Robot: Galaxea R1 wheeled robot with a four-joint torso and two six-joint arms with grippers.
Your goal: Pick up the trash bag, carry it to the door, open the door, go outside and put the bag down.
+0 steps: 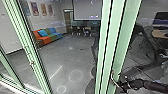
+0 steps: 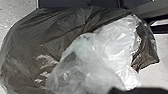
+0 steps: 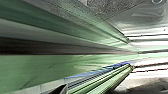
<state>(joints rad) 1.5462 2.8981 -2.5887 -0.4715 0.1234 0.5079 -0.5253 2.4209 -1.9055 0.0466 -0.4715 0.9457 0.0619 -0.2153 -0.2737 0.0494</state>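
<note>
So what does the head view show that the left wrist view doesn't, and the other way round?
Head view: green frames, a colourful sofa seen through glass, pictures on the wall, a hanging screen, and the robot's dark right arm reaching in beside a frame.

Left wrist view: the dark trash bag, with crumpled, pale see-through plastic in front; whether that is part of the bag, I can't tell.

Both: some ground, grey in one and pale in the other.

Office lounge, pale-green framed glass door (image 1: 113, 47), colourful sofa (image 1: 47, 35), hanging screen (image 1: 87, 9), monitor (image 1: 161, 19) on desk (image 1: 160, 33)
</note>
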